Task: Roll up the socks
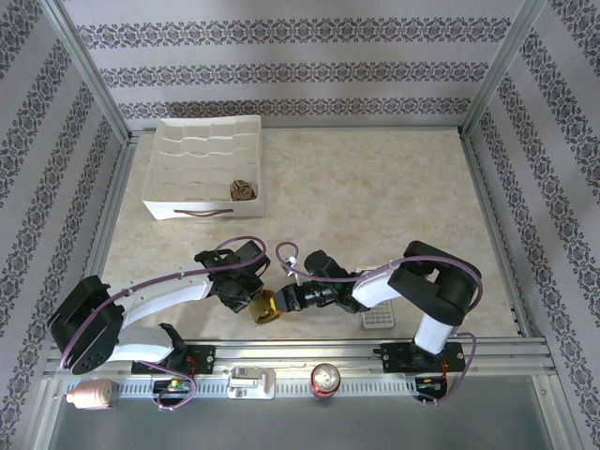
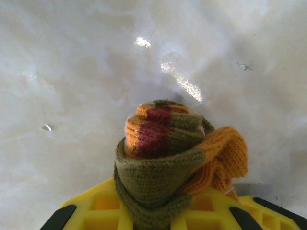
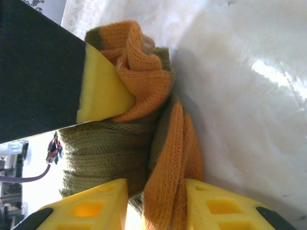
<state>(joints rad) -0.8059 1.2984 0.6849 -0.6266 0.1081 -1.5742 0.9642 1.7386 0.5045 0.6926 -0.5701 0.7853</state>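
You have the olive green and orange knitted sock (image 1: 265, 308) between both claws at the near middle of the pale marbled table (image 1: 375, 197), just ahead of the arm bases. The left claw (image 1: 251, 300) comes at it from the left and the right claw (image 1: 281, 302) from the right, so the bundle sits exactly where the two meet.

From the left wrist, your left claw (image 2: 153, 213) is pinched on the sock (image 2: 158, 163). The olive wrap sits deep between the yellow fingers (image 2: 96, 211). The roll sticks straight out past the tips, its long axis in line with the claw's reach. Its orange and dark red striped end faces away, and a loose orange fold hangs off its right side.

From the right wrist, your right claw (image 3: 156, 206) is still closing on the sock (image 3: 110, 153). An orange band runs up between its two yellow fingers (image 3: 220, 206) with a gap between it and the left-hand one. The fabric runs lengthwise up the picture, away from the tips, to a yellow finger (image 3: 103, 88) of the left claw pressed into the top of it. You cannot tell whether the bundle rests on the table or hangs just above it.

The brown-and-tan rolled sock (image 1: 242, 189) sits in a front-row compartment near the right end of the white divided fabric box (image 1: 159, 208), well apart from both claws.
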